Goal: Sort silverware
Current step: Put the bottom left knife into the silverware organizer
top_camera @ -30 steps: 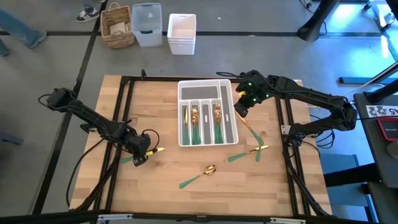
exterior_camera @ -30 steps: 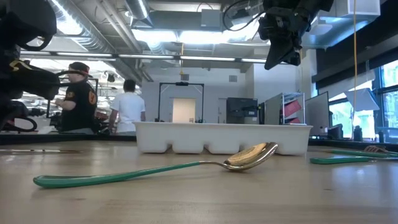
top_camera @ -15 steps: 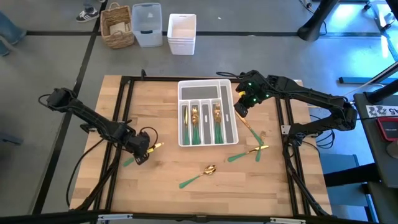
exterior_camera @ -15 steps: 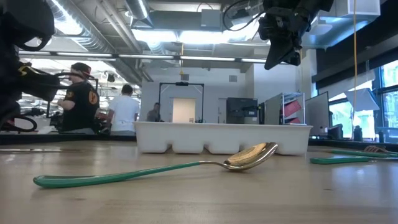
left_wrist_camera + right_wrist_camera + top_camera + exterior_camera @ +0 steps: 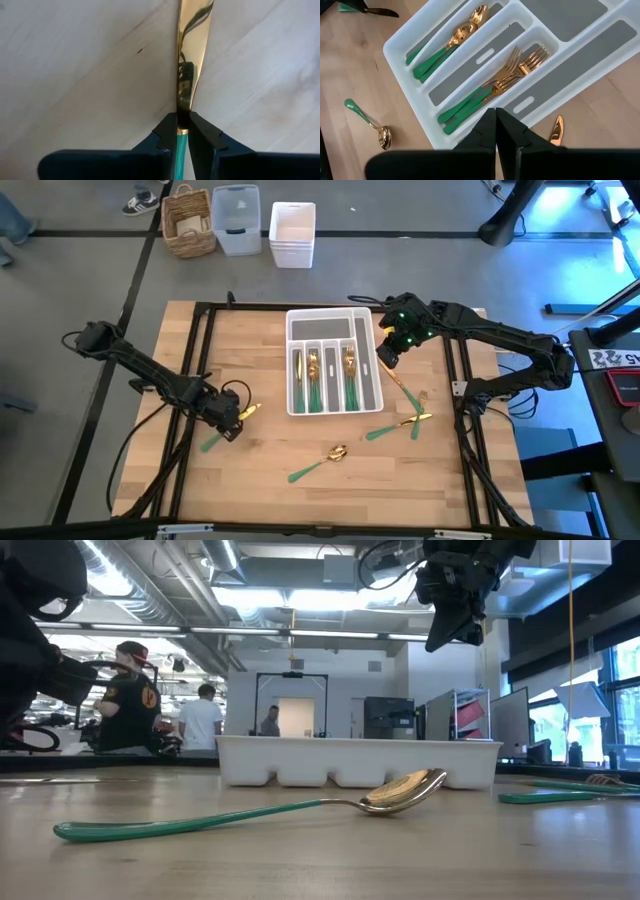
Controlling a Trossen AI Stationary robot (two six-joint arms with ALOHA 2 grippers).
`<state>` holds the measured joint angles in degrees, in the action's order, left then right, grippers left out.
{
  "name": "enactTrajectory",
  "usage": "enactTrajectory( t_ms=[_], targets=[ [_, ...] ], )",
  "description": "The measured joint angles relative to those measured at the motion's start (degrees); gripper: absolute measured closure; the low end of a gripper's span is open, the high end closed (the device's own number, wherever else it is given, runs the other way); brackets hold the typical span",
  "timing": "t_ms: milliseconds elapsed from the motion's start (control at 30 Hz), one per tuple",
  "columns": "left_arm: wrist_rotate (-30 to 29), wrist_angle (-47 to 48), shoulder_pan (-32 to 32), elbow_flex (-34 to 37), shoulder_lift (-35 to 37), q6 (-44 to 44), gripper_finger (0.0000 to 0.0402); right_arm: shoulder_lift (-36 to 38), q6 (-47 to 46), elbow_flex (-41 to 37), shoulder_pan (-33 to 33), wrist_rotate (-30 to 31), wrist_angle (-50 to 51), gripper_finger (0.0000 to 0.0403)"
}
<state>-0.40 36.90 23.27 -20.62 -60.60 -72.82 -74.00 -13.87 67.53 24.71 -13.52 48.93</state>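
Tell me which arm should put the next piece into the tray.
Left, probably. The left gripper is already shut on a gold-bladed, green-handled knife at the table's left side. The right gripper is shut and empty, above the white tray's right edge.

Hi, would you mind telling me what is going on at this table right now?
The robot is sorting gold-headed, green-handled cutlery into a white tray. The left gripper has its jaws shut on a knife, held where the gold blade meets the handle, over the table's left side. The right gripper hangs shut and empty by the tray's right edge. Spoons and forks already lie in tray slots. A spoon and a few other pieces remain loose on the table.
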Motion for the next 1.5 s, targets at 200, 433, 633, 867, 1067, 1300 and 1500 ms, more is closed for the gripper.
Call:
enactTrajectory(
  t_ms=[200,433,633,867,1067,1300,1500],
  targets=[
    [-4.6,-3.1,-0.2,0.2,0.5,-3.2,0.0386,0.0,0.0,0.0,0.0,0.0,0.0,0.0397],
    [-11.2,-9.2,-3.1,0.5,0.4,-3.5,0.0389,0.0,0.2,0.0,0.0,0.0,0.0,0.0397],
    [-10.2,-9.4,-7.2,0.4,0.5,-2.0,0.0388,0.0,0.2,0.0,0.0,0.0,0.0,0.0397],
    [-7.3,-12.5,-10.7,0.3,0.5,0.0,0.0399,0.0,0.3,0.0,0.0,0.0,0.0,0.0397],
    [-4.7,-16.2,-13.4,0.2,0.6,2.1,0.0399,0.0,0.6,0.0,0.0,0.0,0.0,0.0397],
    [-1.4,-17.0,-15.6,0.2,0.6,2.8,0.0395,0.0,0.7,0.0,0.0,0.0,0.0,0.0397],
    [5.6,-19.0,-15.4,0.2,0.6,6.7,0.0389,0.0,0.7,0.0,0.0,0.0,0.0,0.0397]
  ],
)
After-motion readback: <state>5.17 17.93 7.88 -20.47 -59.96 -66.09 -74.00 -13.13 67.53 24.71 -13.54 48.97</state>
